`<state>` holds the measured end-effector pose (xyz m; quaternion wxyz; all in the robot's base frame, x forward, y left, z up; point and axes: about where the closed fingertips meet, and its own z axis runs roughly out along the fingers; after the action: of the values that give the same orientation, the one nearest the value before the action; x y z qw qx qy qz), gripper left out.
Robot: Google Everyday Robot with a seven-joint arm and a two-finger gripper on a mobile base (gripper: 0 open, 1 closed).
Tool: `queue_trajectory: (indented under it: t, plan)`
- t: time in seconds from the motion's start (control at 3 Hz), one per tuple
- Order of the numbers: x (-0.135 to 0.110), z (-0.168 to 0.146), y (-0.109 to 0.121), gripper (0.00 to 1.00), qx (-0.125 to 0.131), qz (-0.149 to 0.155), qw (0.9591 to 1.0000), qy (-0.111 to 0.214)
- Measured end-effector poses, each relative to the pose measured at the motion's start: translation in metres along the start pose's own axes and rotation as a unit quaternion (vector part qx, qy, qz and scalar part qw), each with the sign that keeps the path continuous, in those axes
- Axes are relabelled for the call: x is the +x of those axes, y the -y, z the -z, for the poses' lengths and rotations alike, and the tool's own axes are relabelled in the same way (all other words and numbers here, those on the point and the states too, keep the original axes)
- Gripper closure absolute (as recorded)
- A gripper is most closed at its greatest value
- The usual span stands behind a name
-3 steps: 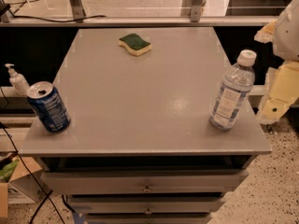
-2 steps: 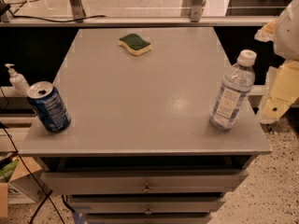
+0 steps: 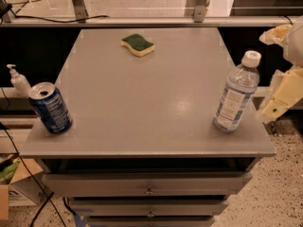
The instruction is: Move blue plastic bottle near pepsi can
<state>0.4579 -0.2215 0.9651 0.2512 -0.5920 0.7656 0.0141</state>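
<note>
The blue plastic bottle stands upright near the front right corner of the grey table; it is clear and bluish, with a white cap and a pale label. The pepsi can, dark blue with an opened silver top, stands at the front left corner, upright. My gripper hangs just past the table's right edge, right of the bottle and apart from it. Its cream fingers are spread open and hold nothing.
A green and yellow sponge lies at the back middle of the table. A small white pump dispenser stands off the table to the left. Drawers sit below the front edge. Cables and a cardboard box are on the floor at left.
</note>
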Motion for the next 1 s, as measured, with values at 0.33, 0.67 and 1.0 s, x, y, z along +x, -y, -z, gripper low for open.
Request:
queue_trajectory:
  t: [0.33, 0.67, 1.0]
  plan:
    - [0.010, -0.015, 0.009, 0.00, -0.006, -0.024, 0.9977, 0.064]
    - [0.013, -0.033, 0.012, 0.18, -0.032, -0.044, 0.9925, 0.110]
    - [0.005, -0.044, 0.010, 0.41, -0.055, -0.047, 0.9882, 0.136]
